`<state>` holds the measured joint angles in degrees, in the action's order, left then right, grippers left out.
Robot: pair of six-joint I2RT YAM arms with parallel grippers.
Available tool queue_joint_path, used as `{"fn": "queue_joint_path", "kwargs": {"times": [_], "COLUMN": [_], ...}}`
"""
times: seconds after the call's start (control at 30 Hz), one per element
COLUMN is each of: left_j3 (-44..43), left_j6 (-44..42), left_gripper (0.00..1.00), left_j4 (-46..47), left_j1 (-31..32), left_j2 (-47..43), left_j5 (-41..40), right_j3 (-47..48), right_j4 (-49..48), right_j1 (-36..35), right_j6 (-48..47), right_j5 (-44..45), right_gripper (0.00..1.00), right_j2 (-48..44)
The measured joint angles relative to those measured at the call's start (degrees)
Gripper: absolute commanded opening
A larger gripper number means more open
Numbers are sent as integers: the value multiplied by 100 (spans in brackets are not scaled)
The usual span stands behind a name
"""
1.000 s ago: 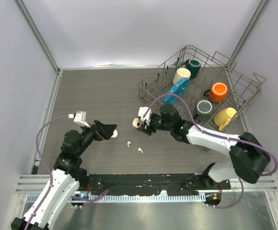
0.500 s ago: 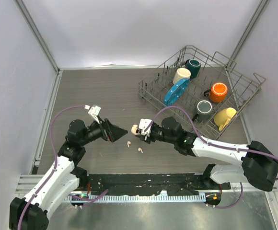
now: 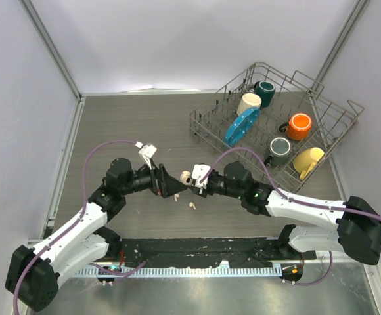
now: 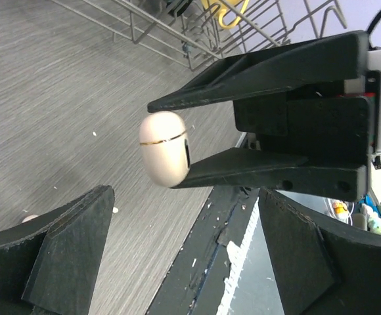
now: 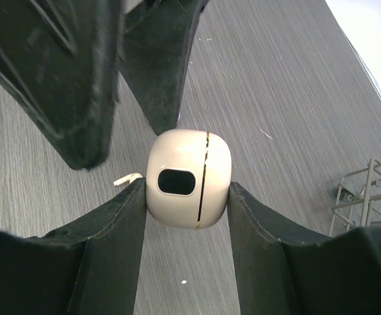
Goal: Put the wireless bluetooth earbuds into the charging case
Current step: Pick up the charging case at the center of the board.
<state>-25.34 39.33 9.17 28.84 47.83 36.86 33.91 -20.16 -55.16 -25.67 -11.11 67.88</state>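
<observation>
My right gripper (image 3: 192, 178) (image 5: 187, 190) is shut on the charging case (image 3: 185, 176) (image 5: 188, 177) (image 4: 164, 156), a rounded pale beige shell with a gold seam and a dark oval window, held above the table. The seam looks closed. My left gripper (image 3: 171, 182) (image 4: 184, 262) is open and points at the case from the left, its fingers (image 5: 66, 79) just short of it and not touching. Two earbuds (image 3: 176, 197) (image 3: 192, 205) lie on the table just in front of the case. One white earbud stem (image 5: 126, 178) shows beside my right finger.
A wire dish rack (image 3: 338, 128) stands at the back right, holding several mugs and a blue item (image 3: 241, 125). The black base rail (image 3: 197, 252) runs along the near edge. Grey walls close in both sides.
My left arm has swung right, bringing its open gripper up to the case. The right gripper has shifted slightly nearer with the case still in it.
</observation>
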Motion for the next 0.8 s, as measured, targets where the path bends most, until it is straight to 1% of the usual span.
{"fn": "queue_joint_path", "kwargs": {"times": [0.03, 0.2, 0.23, 0.3, 0.33, 0.47, 0.5, 0.67, 0.7, 0.8], "left_j3": [-22, -105, -111, -114, -114, -138, -153, -162, -162, -162], "left_j6": [-33, -85, -81, -74, -79, -74, -76, -33, -24, 22], "left_gripper": [91, 87, 83, 79, 75, 72, 68, 59, 52, 44], "left_j4": [-15, -74, -74, -61, -44, 33, 48, 229, 273, 424], "left_j1": [59, 208, 229, 267, 286, 348, 365, 470, 492, 542], "left_j2": [76, 256, 269, 291, 310, 457, 501, 647, 669, 745], "left_j5": [-90, -387, -437, -520, -553, -601, -601, -629, -632, -638], "right_j3": [0, -9, -9, -9, -9, -20, -31, -83, -85, -107], "right_j4": [0, 2, 2, 0, -2, -4, -2, -24, -26, -90], "right_j1": [-11, -42, -44, -50, -55, -61, -59, -61, -61, -61], "right_j6": [-7, -35, -37, -50, -55, -94, -98, -109, -111, -111], "right_j5": [-20, -140, -166, -188, -199, -205, -208, -234, -240, -254], "right_gripper": [1, 1, 1, 1, 1, 1, 1, 1, 1, 1], "right_j2": [-2, -63, -92, -140, -162, -181, -181, -181, -181, -186]}}
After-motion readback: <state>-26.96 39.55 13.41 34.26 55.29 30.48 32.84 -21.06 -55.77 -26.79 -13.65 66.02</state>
